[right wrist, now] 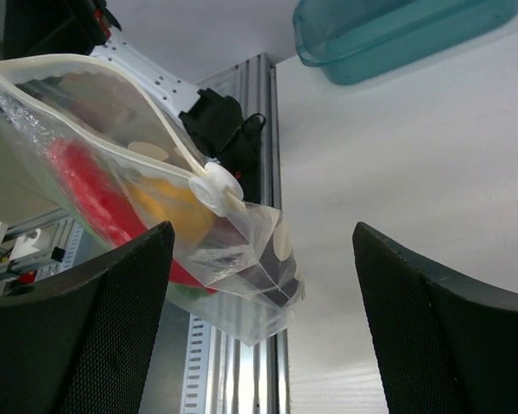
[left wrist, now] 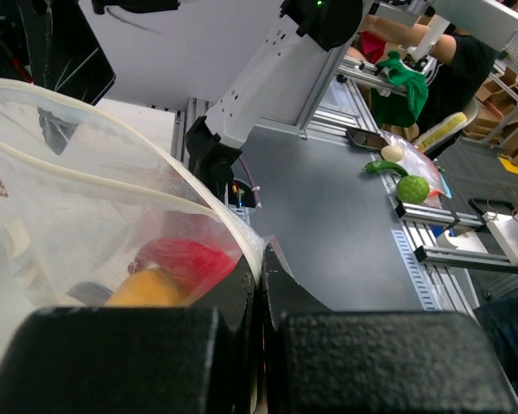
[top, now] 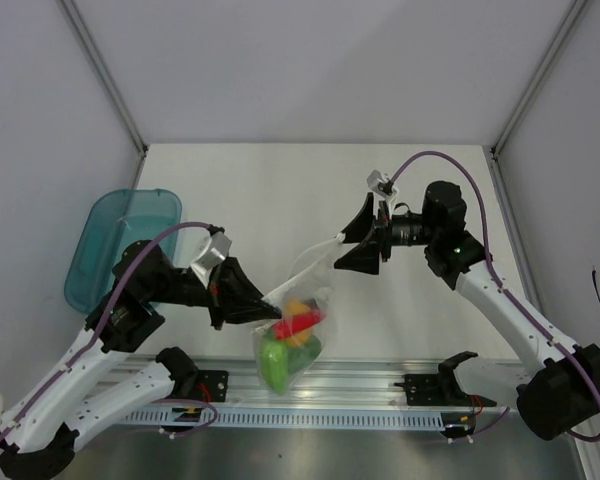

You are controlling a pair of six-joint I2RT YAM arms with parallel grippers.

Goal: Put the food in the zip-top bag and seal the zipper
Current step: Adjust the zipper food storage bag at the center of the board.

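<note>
The clear dotted zip-top bag (top: 298, 335) hangs in the air above the table's near edge. Inside show a green vegetable (top: 277, 362), the red chili (top: 302, 322) and the yellow pepper (top: 297, 308); the eggplant is not clearly seen. My left gripper (top: 267, 306) is shut on the bag's mouth edge at its left end (left wrist: 259, 259). The zipper strip (left wrist: 112, 164) runs up-right to a white slider (right wrist: 214, 190). My right gripper (top: 348, 245) is open, its fingers (right wrist: 104, 319) on either side of the bag's far end, not gripping it.
The teal translucent tray (top: 120, 240) stands at the left edge of the table, also in the right wrist view (right wrist: 397, 34). An aluminium rail (top: 380, 385) with both arm bases runs along the near edge, under the bag. Grey walls enclose the table.
</note>
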